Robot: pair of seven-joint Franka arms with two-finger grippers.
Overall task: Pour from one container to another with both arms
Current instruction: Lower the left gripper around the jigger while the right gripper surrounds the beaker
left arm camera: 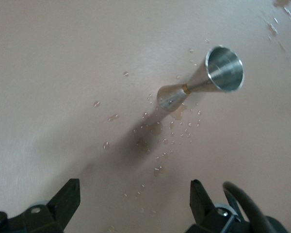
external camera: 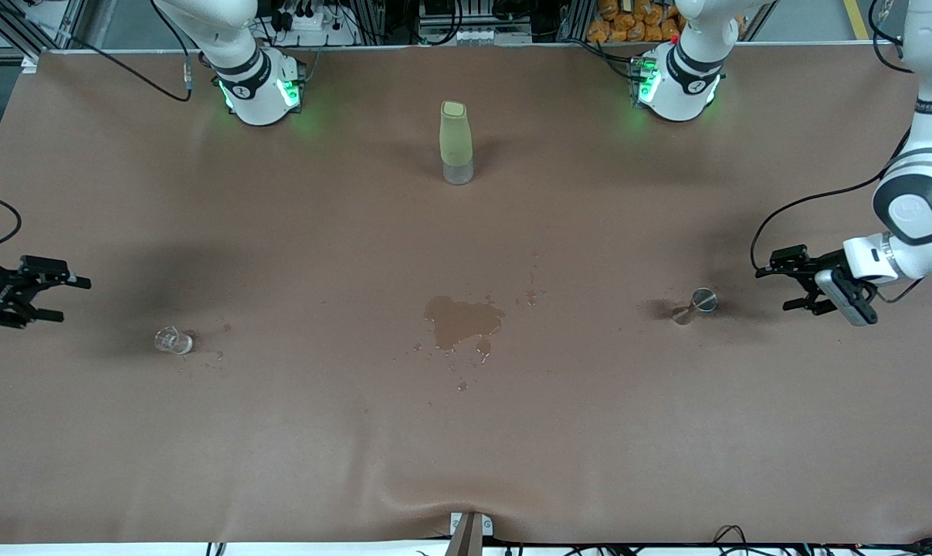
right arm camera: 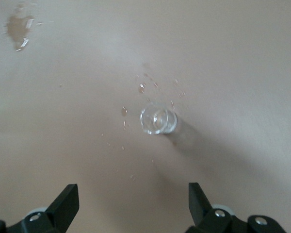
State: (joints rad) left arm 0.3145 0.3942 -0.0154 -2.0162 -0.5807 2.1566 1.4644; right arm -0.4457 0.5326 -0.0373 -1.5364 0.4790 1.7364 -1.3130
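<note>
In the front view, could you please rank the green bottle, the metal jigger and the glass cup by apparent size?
1. Green bottle, clearly largest.
2. Metal jigger and glass cup: both tiny and look alike, so I won't rank them.

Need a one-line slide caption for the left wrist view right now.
Open left gripper hovers above the upright metal jigger, nothing held, droplets scattered on the brown table cover around its base.

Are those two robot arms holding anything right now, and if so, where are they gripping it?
Nothing is held. Both tools are open and empty: the left tool beside the small silvery metal jigger, the right tool beside the tiny clear glass cup.
</note>
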